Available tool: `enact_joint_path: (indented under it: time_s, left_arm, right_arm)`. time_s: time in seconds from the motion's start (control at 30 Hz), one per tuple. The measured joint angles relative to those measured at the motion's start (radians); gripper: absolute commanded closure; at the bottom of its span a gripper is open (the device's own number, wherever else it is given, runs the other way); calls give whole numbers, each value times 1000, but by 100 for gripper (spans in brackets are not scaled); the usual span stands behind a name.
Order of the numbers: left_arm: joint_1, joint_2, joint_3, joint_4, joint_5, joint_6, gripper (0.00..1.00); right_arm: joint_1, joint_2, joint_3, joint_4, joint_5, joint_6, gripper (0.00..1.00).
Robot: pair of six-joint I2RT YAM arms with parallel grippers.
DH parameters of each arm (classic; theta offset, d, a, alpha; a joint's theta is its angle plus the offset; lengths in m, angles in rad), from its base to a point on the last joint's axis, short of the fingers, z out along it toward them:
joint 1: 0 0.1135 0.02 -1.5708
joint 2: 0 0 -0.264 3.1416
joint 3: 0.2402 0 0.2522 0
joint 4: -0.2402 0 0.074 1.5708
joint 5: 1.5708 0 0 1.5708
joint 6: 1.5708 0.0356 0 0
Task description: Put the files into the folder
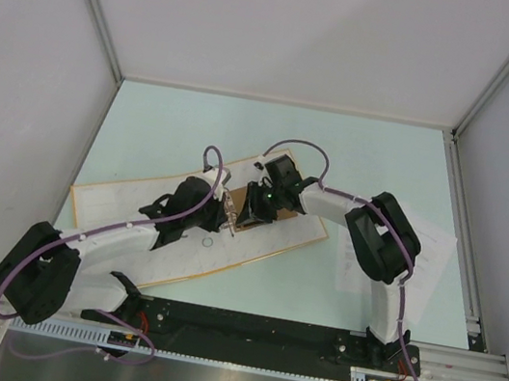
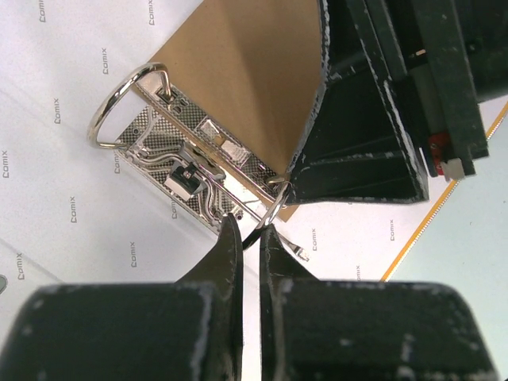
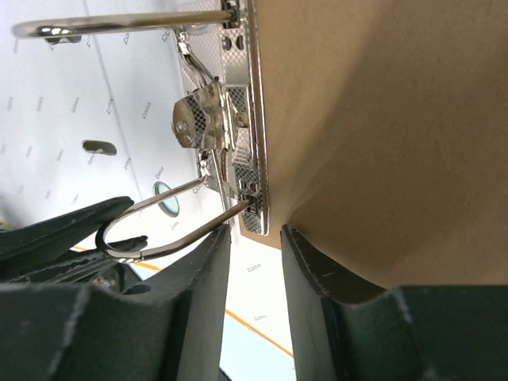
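Seen from above, the black-and-white left arm [image 1: 119,241] and right arm [image 1: 379,236] cross the open orange-yellow ring binder [image 1: 110,206]. They hide its spine and part of its silver metal ring clip [image 1: 228,212]. The right arm also covers much of the white printed paper sheets [image 1: 434,255], whose text is too small to read.

In the left wrist view, the nearer ring's wire disappears between the pinched fingertips of the left gripper [image 2: 248,230], whose finger bases are blurred.

In the right wrist view, a brown cardboard panel [image 3: 381,135] runs off the top and right edges. The bottom edge cuts off the finger roots of the right gripper [image 3: 255,234].
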Motion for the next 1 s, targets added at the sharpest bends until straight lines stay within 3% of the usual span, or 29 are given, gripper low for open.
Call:
enact_joint_path:
  time_s: [0.33, 0.5, 0.6, 0.7, 1.0]
  left_arm:
    - [0, -31, -36, 34, 0, -19, 100]
    - [-1, -78, -63, 29, 8, -38, 100]
    - [-1, -86, -68, 26, 10, -43, 100]
    - [-1, -85, -73, 34, 12, -50, 100]
    - [-2, -66, -73, 58, 27, -62, 100]
  right_arm:
    - [-64, 25, -4, 71, -73, 150, 56]
    - [-80, 25, -4, 135, -75, 206, 55]
    - [-76, 25, -4, 143, -68, 209, 58]
    - [-61, 25, -4, 140, -46, 196, 66]
    - [23, 25, 0, 92, 76, 84, 75]
